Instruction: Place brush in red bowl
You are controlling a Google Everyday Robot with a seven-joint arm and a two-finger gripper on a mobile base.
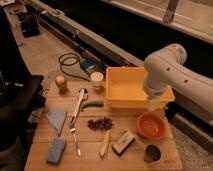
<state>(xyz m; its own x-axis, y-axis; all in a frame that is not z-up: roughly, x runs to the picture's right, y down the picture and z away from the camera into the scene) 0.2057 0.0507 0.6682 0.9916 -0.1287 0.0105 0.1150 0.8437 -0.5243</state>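
The brush (77,106) lies on the wooden table (90,162) at the left, its white handle running down from a greyish head near the table's far edge. The red bowl (151,125) sits at the right, in front of the yellow tub (134,88). My gripper (154,104) hangs at the end of the white arm (162,70), over the tub's front right corner and well above the far rim of the bowl. It is far to the right of the brush. Nothing shows in it.
A metal fork (75,140), a grey cloth (56,120) and a blue sponge (56,150) lie near the brush. A green pod (92,105), a dark cluster (101,123), a pale stick (105,145), a dark block (123,142), a metal cup (151,152), a white cup (97,79) and an apple (61,82) are also there.
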